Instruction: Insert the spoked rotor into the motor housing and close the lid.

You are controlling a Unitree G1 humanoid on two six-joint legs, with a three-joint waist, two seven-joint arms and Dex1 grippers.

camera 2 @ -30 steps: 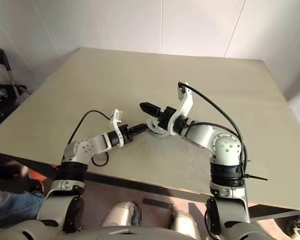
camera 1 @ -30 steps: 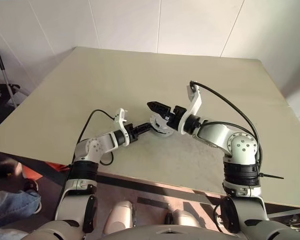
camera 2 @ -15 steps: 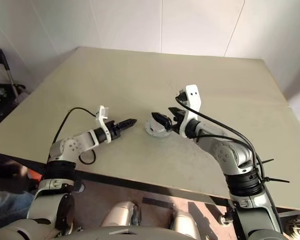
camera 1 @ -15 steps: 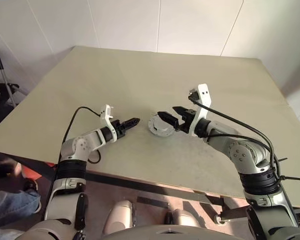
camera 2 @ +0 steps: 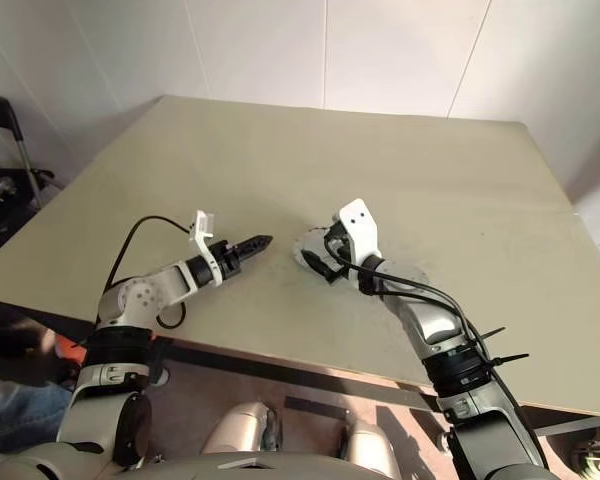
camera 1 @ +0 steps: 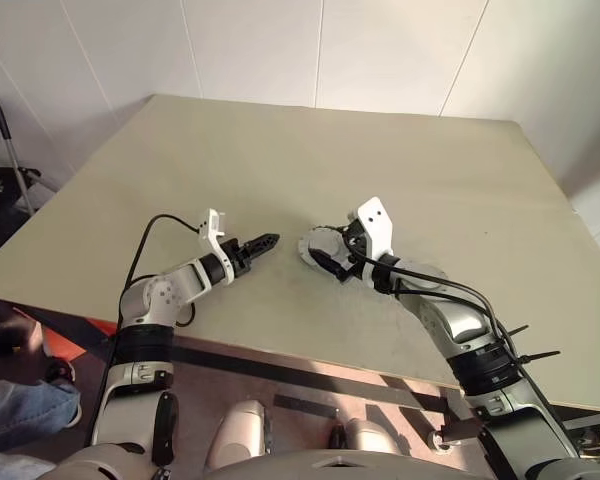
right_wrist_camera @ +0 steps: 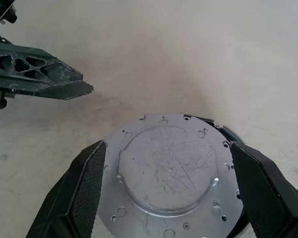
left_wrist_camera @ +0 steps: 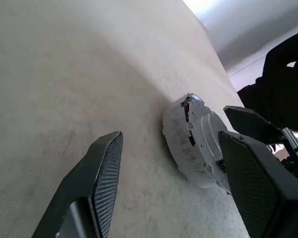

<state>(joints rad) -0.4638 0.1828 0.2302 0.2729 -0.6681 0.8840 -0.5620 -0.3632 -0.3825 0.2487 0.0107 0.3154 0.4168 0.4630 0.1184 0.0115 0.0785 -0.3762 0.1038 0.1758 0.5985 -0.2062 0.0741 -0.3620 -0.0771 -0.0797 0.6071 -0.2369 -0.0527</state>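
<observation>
The motor housing [camera 1: 314, 243] sits on the beige table, seen side-on in the left wrist view as a squat silver-grey body [left_wrist_camera: 176, 144]. The lid [right_wrist_camera: 169, 168], a flat scratched grey disc, lies on top of it. My right gripper [camera 1: 325, 252] is open and low over the lid, one finger on each side of the rim; I cannot tell whether they touch it. My left gripper [camera 1: 268, 241] is open and empty, a short gap to the left of the housing, pointing at it. The spoked rotor is hidden.
The table [camera 1: 400, 150] stretches far behind and to both sides of the housing, and its front edge [camera 1: 280, 355] runs close below my arms. A black frame [camera 1: 0, 140] and a person's leg in jeans [camera 1: 10, 410] are off the left edge.
My right gripper has come down from above the housing and rolled, so its fingers now flank the lid. My left gripper has backed away to the left, off the housing.
</observation>
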